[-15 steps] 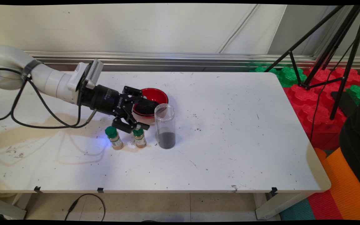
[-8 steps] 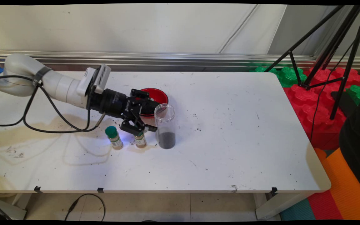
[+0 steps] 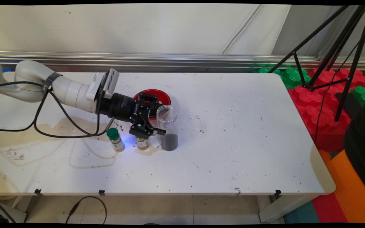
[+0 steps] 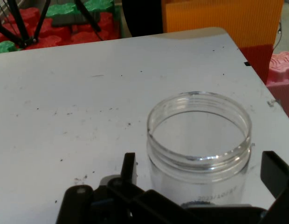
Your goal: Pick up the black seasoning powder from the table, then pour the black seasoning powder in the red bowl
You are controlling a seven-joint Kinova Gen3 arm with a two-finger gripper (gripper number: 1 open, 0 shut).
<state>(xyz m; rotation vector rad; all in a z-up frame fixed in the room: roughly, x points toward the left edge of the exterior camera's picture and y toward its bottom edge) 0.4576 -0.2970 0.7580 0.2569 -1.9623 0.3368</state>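
hand (image 4: 200, 175) spread around clear jar (image 4: 199, 140), beside red bowl (image 3: 161, 96)

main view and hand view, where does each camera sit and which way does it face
Main view: fixed above the table's near side, looking down across it toward the wall; shows the white arm and gripper entering from the left.
Hand view: mounted on the hand, looking along the gripper across the table toward the foam blocks; only the black linkage and both fingers show.
Shared: the clear jar between the open fingers, and the table.
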